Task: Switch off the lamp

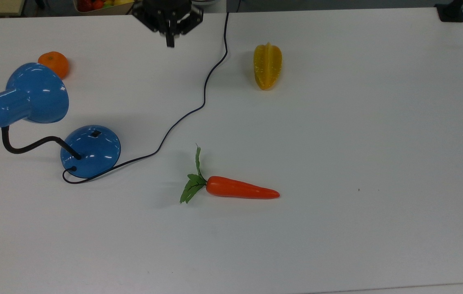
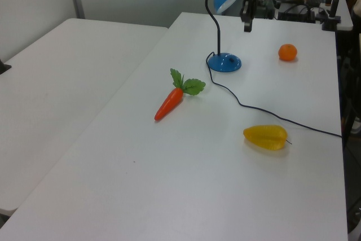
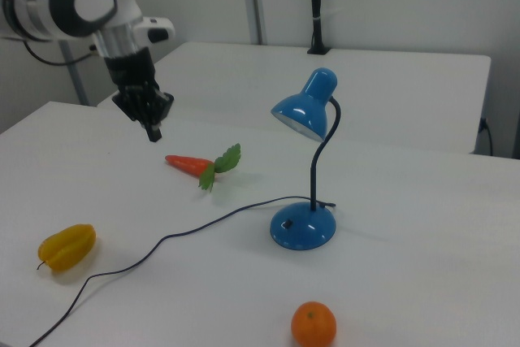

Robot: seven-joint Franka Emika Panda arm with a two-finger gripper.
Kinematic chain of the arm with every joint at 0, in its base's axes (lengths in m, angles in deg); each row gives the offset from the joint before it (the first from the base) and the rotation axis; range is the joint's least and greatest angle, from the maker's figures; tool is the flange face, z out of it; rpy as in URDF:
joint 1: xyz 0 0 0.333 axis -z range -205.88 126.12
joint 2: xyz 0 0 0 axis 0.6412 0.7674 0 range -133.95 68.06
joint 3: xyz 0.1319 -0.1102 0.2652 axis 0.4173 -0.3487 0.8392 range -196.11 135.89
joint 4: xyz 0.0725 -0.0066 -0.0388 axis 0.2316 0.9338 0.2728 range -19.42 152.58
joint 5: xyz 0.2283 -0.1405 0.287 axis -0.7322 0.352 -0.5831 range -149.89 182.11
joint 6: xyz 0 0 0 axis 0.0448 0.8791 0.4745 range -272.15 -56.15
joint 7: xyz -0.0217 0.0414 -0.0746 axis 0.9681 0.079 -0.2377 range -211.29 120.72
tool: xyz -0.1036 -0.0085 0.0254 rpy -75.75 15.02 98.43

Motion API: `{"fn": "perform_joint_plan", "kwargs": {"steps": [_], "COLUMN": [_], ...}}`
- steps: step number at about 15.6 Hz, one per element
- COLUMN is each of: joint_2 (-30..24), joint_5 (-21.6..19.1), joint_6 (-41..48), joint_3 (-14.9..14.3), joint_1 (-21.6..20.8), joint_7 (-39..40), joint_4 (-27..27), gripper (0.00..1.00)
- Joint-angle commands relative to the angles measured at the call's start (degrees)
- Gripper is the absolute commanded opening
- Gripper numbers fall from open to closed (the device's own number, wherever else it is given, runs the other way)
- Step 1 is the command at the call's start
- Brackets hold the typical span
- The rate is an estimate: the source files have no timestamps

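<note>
White table carries everything; more white tables and a grey wall sit behind in the right view.

Gripper hangs high at the top view's upper edge, fingertips pressed together, pinching nothing. It points straight down, touching nothing.

Lamp stands well apart from the gripper, down and toward the top view's left of it. In the right view the gripper is raised far to the right view's left of the lamp. Switch is on the side of the base facing the gripper. Cord runs from the base and passes just beside the gripper toward the top view's upper edge.

Shade looks pale inside, with no bright pool on the table under it, so the lamp is probably off. Judgement: press done, arm clear of the lamp; nothing obvious left bar confirming.

Orange, starfruit and carrot lie apart from the gripper, irrelevant to the task.
</note>
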Motion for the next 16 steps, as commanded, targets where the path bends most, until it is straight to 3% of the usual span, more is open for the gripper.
{"fn": "perform_joint_plan", "kwargs": {"steps": [1,2,4,5,8,16], "joint_2": [-1.74,-1.74,-1.74,-1.83,-2.53,-3.23], "joint_5": [-1.0,-1.0,-1.0,-1.0,-0.92,-0.83], "joint_6": [5.08,5.17,5.17,5.78,7.71,7.81], "joint_3": [-0.59,-0.59,-0.68,-0.68,-0.77,-1.21], "joint_1": [-0.69,-0.69,-0.6,-0.6,-0.6,-0.51], "joint_7": [4.14,3.45,2.22,2.21,2.91,2.3], "joint_4": [-2.21,-2.21,-2.21,-2.21,-2.3,-2.3], "gripper": [0.02,0.12,0.52,0.59,1.0,1.0]}}
